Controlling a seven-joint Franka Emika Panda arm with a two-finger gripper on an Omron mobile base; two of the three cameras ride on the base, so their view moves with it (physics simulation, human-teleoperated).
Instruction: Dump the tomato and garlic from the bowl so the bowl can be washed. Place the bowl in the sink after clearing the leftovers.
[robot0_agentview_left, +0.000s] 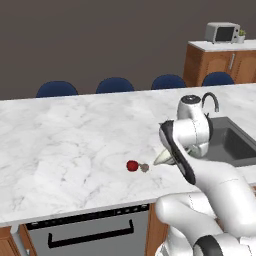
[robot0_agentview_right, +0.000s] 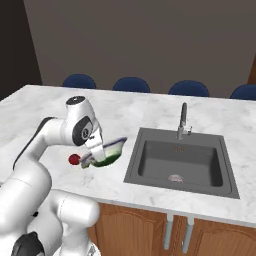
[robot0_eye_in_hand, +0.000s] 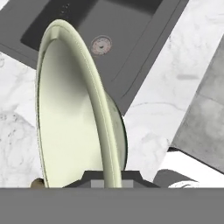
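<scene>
A: Where is the bowl?

B: It is lifted off the worktop, tilted steeply, just left of the sink. In the hand view its pale rim runs up from the bottom edge and the inside looks bare.

A: And the gripper?

B: It pinches the bowl's rim; the rim passes straight between the dark finger tips at the bottom of the hand view. From the right base view the hand sits at the bowl's near left edge.

A: The tomato and the garlic?

B: Both lie on the marble, touching or nearly so, the red ball on the left and the tan lump on its right. They rest just beside the tilted bowl, on the side away from the sink. In the right base view the tomato shows beside the bowl's lower edge.

A: The sink itself?

B: A dark basin with a round drain and a curved faucet behind it. Blue chairs stand along the far side.
</scene>
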